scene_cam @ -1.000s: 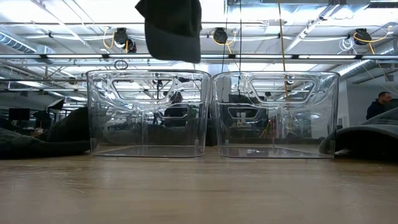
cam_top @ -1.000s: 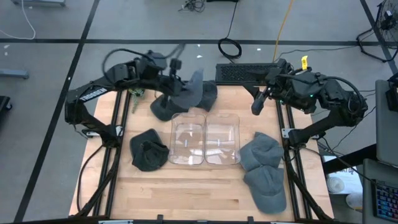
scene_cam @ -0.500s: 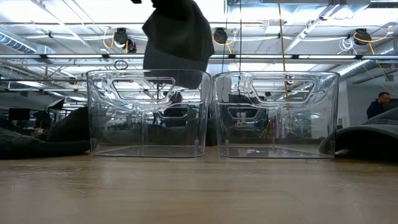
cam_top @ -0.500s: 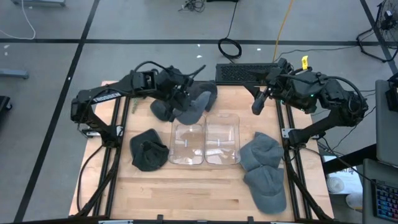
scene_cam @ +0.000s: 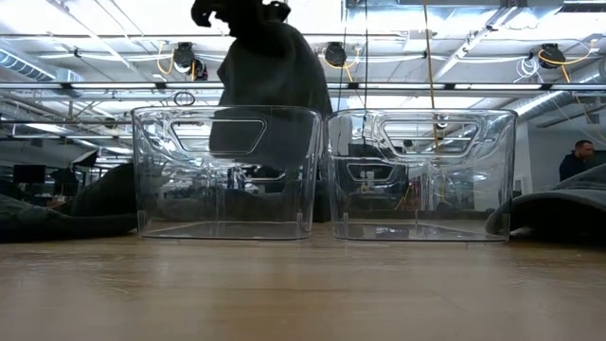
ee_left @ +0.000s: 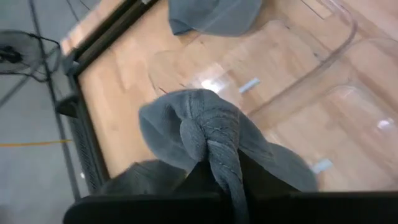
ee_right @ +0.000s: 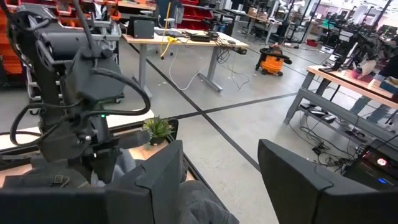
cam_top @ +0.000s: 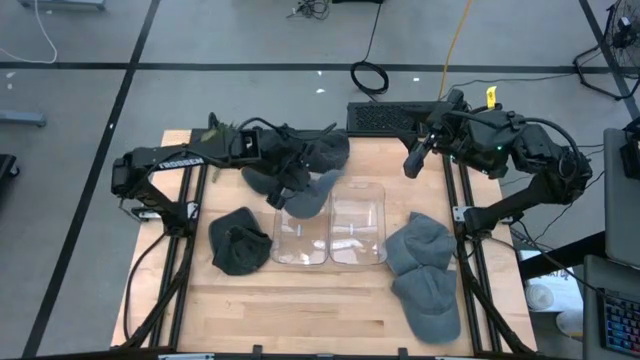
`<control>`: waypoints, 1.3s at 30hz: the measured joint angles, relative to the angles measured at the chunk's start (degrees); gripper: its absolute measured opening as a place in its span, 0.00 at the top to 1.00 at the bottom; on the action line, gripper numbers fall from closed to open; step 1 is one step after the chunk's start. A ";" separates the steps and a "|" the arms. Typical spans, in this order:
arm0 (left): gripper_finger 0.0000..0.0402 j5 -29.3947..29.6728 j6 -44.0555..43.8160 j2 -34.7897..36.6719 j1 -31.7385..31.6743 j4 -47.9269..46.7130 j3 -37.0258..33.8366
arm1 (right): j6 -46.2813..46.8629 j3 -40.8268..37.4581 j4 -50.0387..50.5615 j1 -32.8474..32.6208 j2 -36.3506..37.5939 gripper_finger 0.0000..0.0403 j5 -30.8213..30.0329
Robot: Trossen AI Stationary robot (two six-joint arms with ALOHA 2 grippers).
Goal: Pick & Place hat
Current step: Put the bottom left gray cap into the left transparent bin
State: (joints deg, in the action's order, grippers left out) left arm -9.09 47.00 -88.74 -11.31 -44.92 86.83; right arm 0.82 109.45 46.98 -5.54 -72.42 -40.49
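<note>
My left gripper (cam_top: 291,182) is shut on a grey hat (cam_top: 316,192), which hangs over the far end of the left clear bin (cam_top: 300,235). In the low view the hat (scene_cam: 270,90) reaches below the rim of the left bin (scene_cam: 170,180); whether it is inside or just behind, I cannot tell. The right clear bin (cam_top: 358,225) stands beside it. My right gripper (cam_top: 412,165) waits raised and open at the table's far right corner, its fingers (ee_right: 158,177) apart with nothing between them. My left gripper pinches a bunched fold of the hat's cloth (ee_left: 216,140) between its two fingers, several layers gathered together. The fingers slant down from the table's far left. The hat hangs slack below them, clear of the table.
A dark hat (cam_top: 240,242) lies left of the bins. Two grey hats (cam_top: 420,245) (cam_top: 428,295) lie to the right. More hats (cam_top: 328,150) (cam_top: 258,178) lie at the far edge, behind the held one. A small plant (cam_top: 212,133) stands at the far left corner.
My left gripper has come down and toward the left bin, tipping more steeply downward, still shut on the hat. The hat has sunk from above the bin's rim to hanging partly below rim level.
</note>
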 joint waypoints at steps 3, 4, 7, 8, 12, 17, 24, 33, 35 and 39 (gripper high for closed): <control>1.00 -0.36 -0.42 0.89 0.22 2.26 -2.78 | 0.00 0.00 0.02 0.00 0.00 0.50 0.02; 1.00 -0.97 -0.64 1.21 0.22 2.74 -3.70 | 0.00 0.00 0.02 0.00 0.00 0.50 0.02; 1.00 -2.01 -2.11 2.12 -0.04 5.65 -6.75 | 0.00 0.00 0.02 0.00 0.00 0.50 0.04; 1.00 -1.96 -2.33 2.55 -0.07 5.51 -8.16 | 0.00 0.00 0.02 0.00 0.00 0.50 0.04; 1.00 -3.24 -3.04 3.84 0.00 11.55 -12.40 | 0.00 0.00 0.02 0.00 0.00 0.49 0.04; 1.00 -3.48 -4.04 4.87 -0.02 16.38 -17.41 | 0.02 0.00 0.02 0.00 0.00 0.49 0.04; 1.00 -2.13 -4.98 5.00 -0.68 22.24 -22.54 | 1.33 -0.62 -0.42 -0.02 0.00 0.49 0.04; 0.90 3.61 -8.76 5.09 -3.36 25.61 -25.45 | 0.23 -4.50 -3.94 -0.02 -0.06 0.48 0.21; 0.85 3.79 -8.72 5.09 -3.80 25.57 -25.45 | -0.48 -4.92 -4.92 -0.02 -0.07 0.47 0.28; 0.74 4.92 -9.31 6.77 -4.11 26.07 -25.40 | -1.66 -5.22 -6.08 -0.02 0.00 0.47 0.27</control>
State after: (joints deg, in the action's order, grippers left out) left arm -4.16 37.69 -81.97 -15.42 -18.85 61.43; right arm -0.85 104.22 40.90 -5.56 -72.43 -40.22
